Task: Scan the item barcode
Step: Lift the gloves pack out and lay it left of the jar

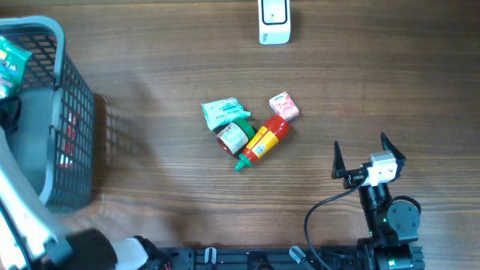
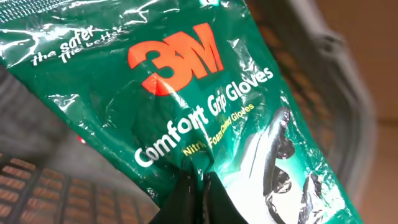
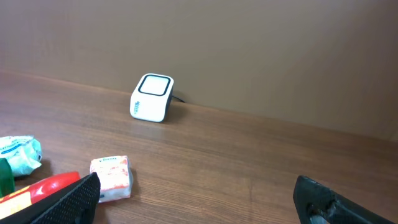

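Wooden table (image 1: 165,67) lies before us: our left gripper (image 2: 198,185) pinches the 3M glove packet (image 2: 186,93) at the basket (image 1: 75,127), and our right gripper (image 1: 359,141) stands wide open.

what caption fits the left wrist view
The left gripper pinches a green glove packet, grey basket behind.

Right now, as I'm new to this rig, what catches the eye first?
The green 3M glove pack, pinched in the shut left tool at the grey basket on the far left. Next, the small heap of groceries in the middle, and the white scanner beyond it.
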`<state>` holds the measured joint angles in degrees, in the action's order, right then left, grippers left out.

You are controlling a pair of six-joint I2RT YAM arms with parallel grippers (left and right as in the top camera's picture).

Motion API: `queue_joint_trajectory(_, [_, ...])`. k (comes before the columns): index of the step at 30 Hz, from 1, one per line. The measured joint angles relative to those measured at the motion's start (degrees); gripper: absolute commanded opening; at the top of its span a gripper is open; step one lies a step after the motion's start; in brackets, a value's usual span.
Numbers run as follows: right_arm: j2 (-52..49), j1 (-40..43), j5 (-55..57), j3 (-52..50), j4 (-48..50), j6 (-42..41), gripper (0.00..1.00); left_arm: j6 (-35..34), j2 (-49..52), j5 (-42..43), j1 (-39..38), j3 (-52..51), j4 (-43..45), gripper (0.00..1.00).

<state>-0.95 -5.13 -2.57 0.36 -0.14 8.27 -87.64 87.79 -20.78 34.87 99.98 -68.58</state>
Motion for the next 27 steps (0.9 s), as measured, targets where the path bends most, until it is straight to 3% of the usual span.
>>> queue_joint_trajectory(5, [0.0, 0.0, 0.0, 0.0, 0.0, 0.0, 1.0, 6.8, -7.3, 2.4, -6.2, 0.0, 0.5, 0.04])
queue_joint_trajectory(13, [0.0, 0.0, 0.0, 0.0, 0.0, 0.0, 1.0, 17.2, -9.4, 3.8, -28.0, 0.0, -0.9, 0.04])
queue_joint_trajectory(21, [0.0, 0.0, 0.0, 0.0, 0.0, 0.0, 1.0, 20.1, -3.7, 0.8, -46.3, 0.0, -4.8, 0.04])
queue_joint_trajectory(27, [0.0, 0.0, 0.0, 0.0, 0.0, 0.0, 1.0, 20.5, 5.6, -0.6, -50.7, -2.6, -5.0, 0.04])
